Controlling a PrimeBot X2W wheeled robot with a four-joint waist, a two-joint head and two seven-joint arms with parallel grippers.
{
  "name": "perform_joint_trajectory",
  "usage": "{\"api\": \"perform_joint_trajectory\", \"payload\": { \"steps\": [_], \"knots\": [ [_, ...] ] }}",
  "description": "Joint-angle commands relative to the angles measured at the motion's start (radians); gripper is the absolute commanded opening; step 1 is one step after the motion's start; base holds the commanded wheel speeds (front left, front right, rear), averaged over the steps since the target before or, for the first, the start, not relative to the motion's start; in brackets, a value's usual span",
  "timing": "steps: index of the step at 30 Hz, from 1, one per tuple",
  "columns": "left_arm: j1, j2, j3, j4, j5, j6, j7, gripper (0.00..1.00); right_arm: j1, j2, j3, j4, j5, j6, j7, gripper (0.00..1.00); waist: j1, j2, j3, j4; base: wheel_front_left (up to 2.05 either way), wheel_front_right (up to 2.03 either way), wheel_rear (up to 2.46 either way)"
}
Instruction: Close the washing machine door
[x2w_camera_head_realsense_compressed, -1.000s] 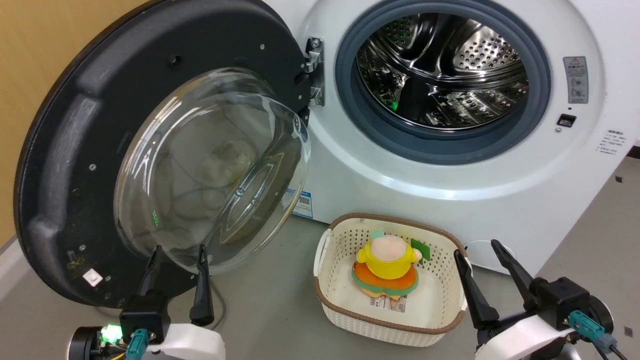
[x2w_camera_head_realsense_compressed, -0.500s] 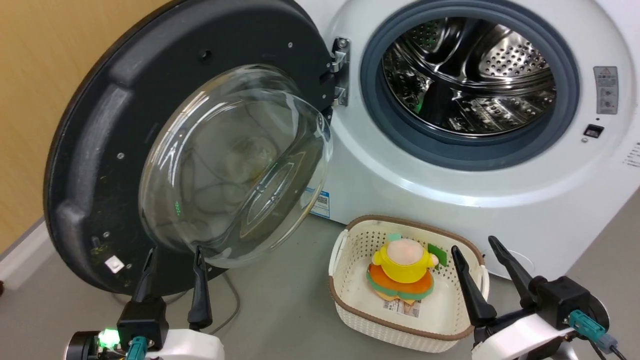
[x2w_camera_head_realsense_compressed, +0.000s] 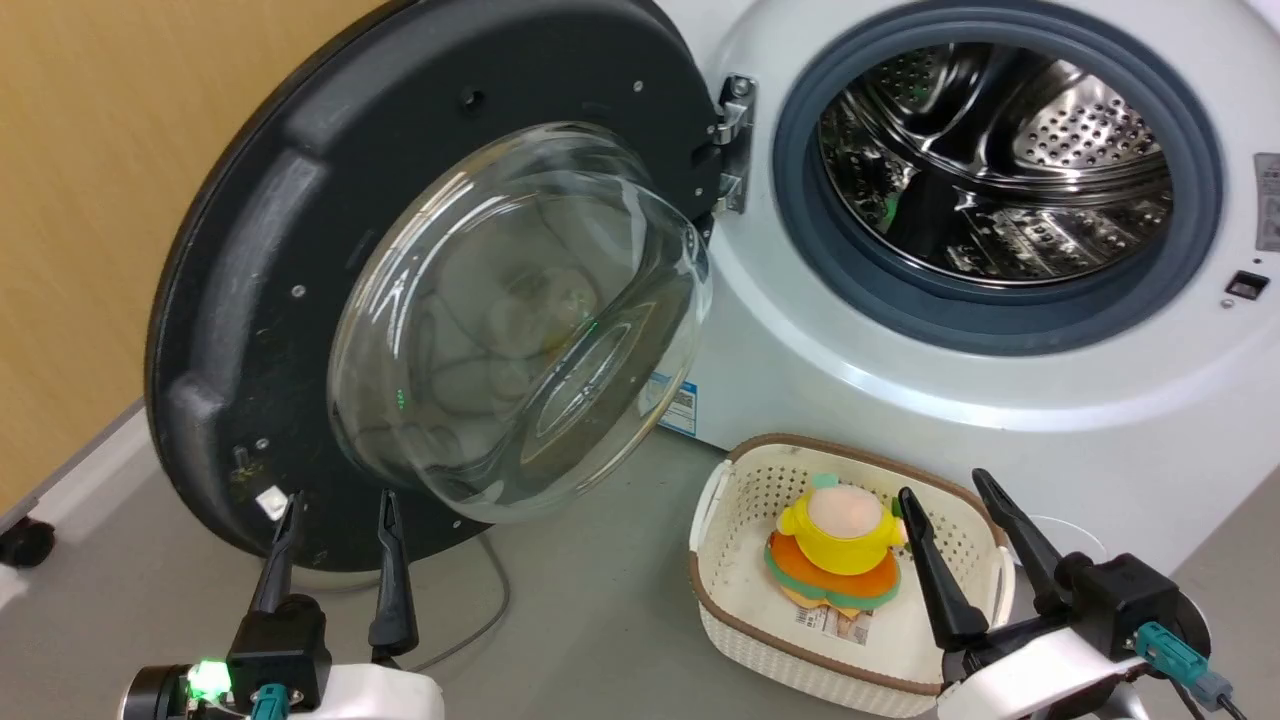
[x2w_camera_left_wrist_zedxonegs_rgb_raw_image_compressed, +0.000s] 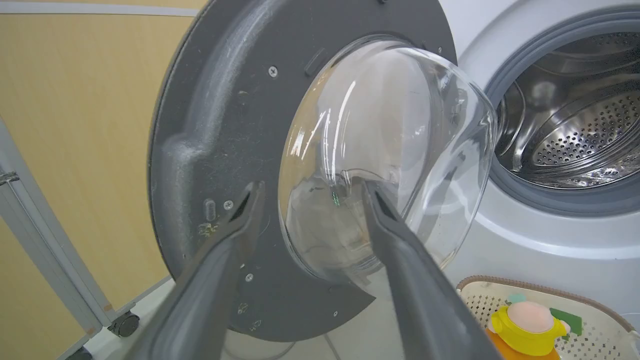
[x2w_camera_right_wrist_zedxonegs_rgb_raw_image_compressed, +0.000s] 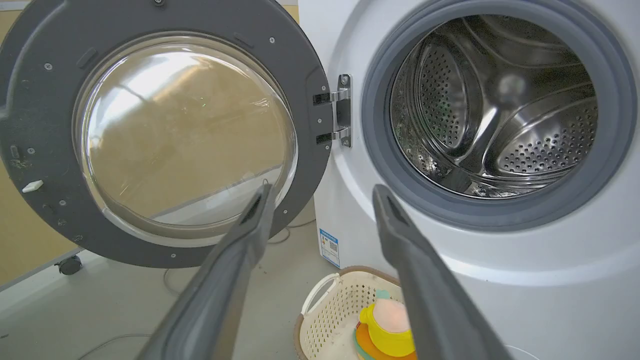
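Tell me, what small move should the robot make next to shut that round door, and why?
Probably reach the left fingers to the outer rim of the washing machine door: it stands wide open, and those open, empty fingers are nearest.

Bright, even room light fills all 3 views, with little hard shadow. Ahead of the left gripper (x2w_camera_head_realsense_compressed: 339, 497), the glass bowl window (x2w_camera_head_realsense_compressed: 520, 320) of the washing machine door (x2w_camera_head_realsense_compressed: 250, 300) carries white streaks of glare along its curve and a small green glint. Beyond the right gripper (x2w_camera_head_realsense_compressed: 941, 483), the steel drum (x2w_camera_head_realsense_compressed: 1000, 170) throws sharp highlights against deep black patches. Beside that gripper, the cream basket (x2w_camera_head_realsense_compressed: 752, 487) casts only a faint shadow on the grey floor (x2w_camera_head_realsense_compressed: 580, 620). A green indicator light (x2w_camera_head_realsense_compressed: 205, 680) glows behind the left gripper's fingers. In both wrist views the fingers (x2w_camera_left_wrist_zedxonegs_rgb_raw_image_compressed: 210, 280) go soft and out of focus toward the bottom edge, and the wide lens stretches shapes at the borders.
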Motion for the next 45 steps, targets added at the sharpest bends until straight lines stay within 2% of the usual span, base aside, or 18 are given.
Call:
{"api": "perform_joint_trajectory", "payload": {
  "steps": [1,25,38,44,45],
  "knots": [
    [0.016,0.008,-0.002,-0.008,-0.005,0.009,-0.012,1.00,-0.018,-0.008,0.007,0.006,0.018,0.001,-0.014,1.00,0.0000,0.0000,0.001,0.011,0.00,0.00,0.00],
    [0.034,0.022,-0.015,-0.021,-0.021,0.055,-0.060,1.00,-0.029,-0.023,0.040,0.029,0.069,0.001,-0.062,1.00,0.0000,0.0000,-0.001,0.107,0.00,0.00,0.00],
    [0.038,0.039,-0.030,-0.018,-0.031,0.063,-0.087,1.00,-0.029,-0.029,0.057,0.038,0.096,0.001,-0.089,1.00,0.0000,0.0000,0.004,0.165,0.00,0.00,0.00],
    [0.034,0.042,-0.031,-0.009,-0.036,0.058,-0.087,1.00,-0.019,-0.030,0.053,0.032,0.092,0.001,-0.089,1.00,0.0000,0.0000,0.011,0.167,0.00,0.00,0.00],
    [0.034,0.042,-0.031,-0.007,-0.038,0.057,-0.087,0.50,-0.018,-0.031,0.051,0.030,0.091,0.001,-0.089,1.00,0.0000,0.0000,0.014,0.167,0.00,0.00,0.00]
  ]
}}
